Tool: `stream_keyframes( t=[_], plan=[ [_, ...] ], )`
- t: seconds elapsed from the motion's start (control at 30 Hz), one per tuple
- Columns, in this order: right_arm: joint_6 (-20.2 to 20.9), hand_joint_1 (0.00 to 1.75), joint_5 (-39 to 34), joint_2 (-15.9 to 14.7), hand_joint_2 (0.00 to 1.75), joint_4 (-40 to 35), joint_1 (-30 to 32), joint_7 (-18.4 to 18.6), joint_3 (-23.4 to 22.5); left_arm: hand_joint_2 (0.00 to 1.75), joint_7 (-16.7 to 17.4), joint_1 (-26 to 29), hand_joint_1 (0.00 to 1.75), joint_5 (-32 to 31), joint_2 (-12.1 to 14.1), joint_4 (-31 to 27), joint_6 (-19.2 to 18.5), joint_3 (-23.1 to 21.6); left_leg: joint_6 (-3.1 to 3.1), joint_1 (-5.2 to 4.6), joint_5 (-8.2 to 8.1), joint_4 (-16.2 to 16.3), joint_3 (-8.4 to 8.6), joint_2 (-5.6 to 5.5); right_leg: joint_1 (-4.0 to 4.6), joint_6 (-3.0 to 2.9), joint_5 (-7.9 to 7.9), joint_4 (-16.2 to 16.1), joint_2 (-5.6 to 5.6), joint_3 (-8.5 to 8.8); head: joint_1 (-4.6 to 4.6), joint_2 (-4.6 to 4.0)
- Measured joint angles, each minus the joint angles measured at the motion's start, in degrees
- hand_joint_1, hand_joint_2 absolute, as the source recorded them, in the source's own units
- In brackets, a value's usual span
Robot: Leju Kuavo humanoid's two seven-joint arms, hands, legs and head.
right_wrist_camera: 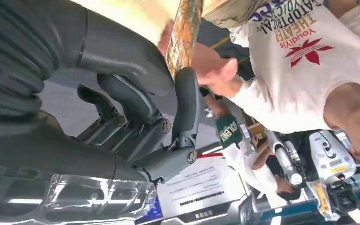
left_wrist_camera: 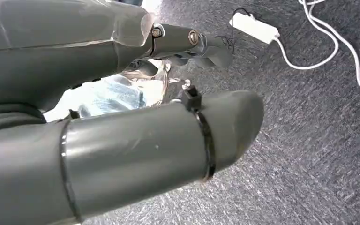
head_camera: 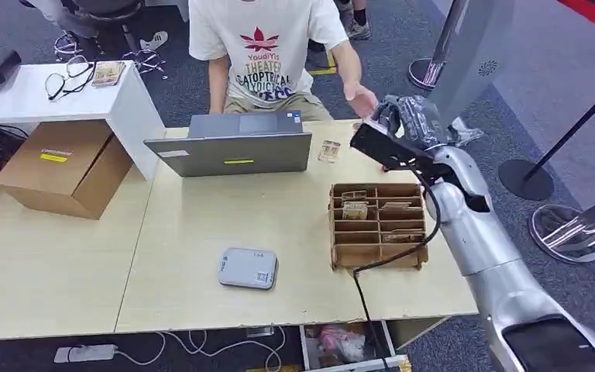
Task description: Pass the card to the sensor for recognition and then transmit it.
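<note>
Flat card in ribbed grey right hand

Light wooden table bearing a grey laptop, a compartmented wooden organiser and a cardboard box; adjacent white desk with spectacles; white power strip on grey carpet.

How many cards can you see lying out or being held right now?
At least 3: one card pinched in the robot's right hand, held toward the person's hand; one loose card on the table beside the laptop; another on the white desk beside the spectacles. The wooden organizer holds more, too small to count.
</note>
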Motion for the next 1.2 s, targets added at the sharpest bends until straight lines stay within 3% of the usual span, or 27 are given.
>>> stream_keyframes(
  t=[0.57, 0.6, 0.63, 0.67, 0.7, 0.87, 1.2],
  plan=[
    [-0.72, 1.71, 0.0, 3.01, 1.75, 10.22, -3.88, -0.15, 0.28, 0.0, 0.46, -0.02, 0.0, 0.68, -0.11, 0.0, -0.04, -0.44, 0.0, 0.0, 0.0, 0.0, 0.0, -0.01, 0.0, 0.0, 0.0, 0.0, -0.01, 0.0, 0.02, 0.0],
    [-0.79, 1.43, 0.0, 3.08, 1.75, 10.53, -3.94, -0.2, 0.31, 0.0, 0.46, -0.01, 0.0, 0.68, -0.11, 0.0, -0.04, -0.44, 0.0, 0.0, 0.0, 0.0, 0.0, -0.01, 0.0, 0.0, 0.0, 0.0, -0.01, 0.01, 0.02, 0.0],
    [-0.81, 0.28, 0.02, 3.19, 1.75, 10.88, -4.03, -0.26, 0.31, 0.0, 0.46, -0.01, 0.0, 0.68, -0.11, 0.0, -0.04, -0.44, 0.0, 0.0, 0.0, 0.0, 0.0, -0.01, 0.0, 0.0, 0.0, 0.0, -0.01, 0.01, 0.02, 0.0],
    [-0.83, 0.28, 0.07, 3.32, 1.75, 11.32, -4.16, -0.33, 0.33, 0.0, 0.46, -0.01, 0.0, 0.7, -0.11, 0.0, -0.04, -0.44, 0.0, 0.0, 0.0, 0.0, 0.0, -0.01, 0.0, 0.0, 0.0, 0.0, -0.01, 0.01, 0.02, 0.0],
    [-0.83, 0.0, 0.13, 3.39, 1.75, 11.73, -4.25, -0.39, 0.35, 0.0, 0.46, 0.0, 0.0, 0.7, -0.11, 0.0, -0.04, -0.44, 0.0, 0.0, 0.0, 0.0, 0.0, -0.01, 0.0, 0.0, 0.0, 0.0, -0.01, 0.01, 0.02, 0.0],
    [-1.07, 0.0, 0.15, 3.87, 1.75, 13.2, -4.54, -0.65, 0.37, 0.0, 0.46, 0.04, 0.0, 0.9, -0.09, 0.0, 0.04, -0.44, 0.0, 0.0, 0.0, 0.0, 0.0, -0.01, 0.0, 0.0, 0.0, 0.0, -0.01, 0.01, 0.02, 0.0],
    [-5.33, 0.0, -1.23, 4.65, 1.75, 12.28, -3.74, -2.78, 0.57, 0.0, 0.42, 0.41, 0.0, 1.57, -0.09, 0.0, 0.42, -0.44, 0.0, 0.0, 0.0, 0.0, 0.0, -0.01, 0.0, 0.0, 0.0, 0.0, -0.01, 0.0, 0.02, 0.0]
  ],
)
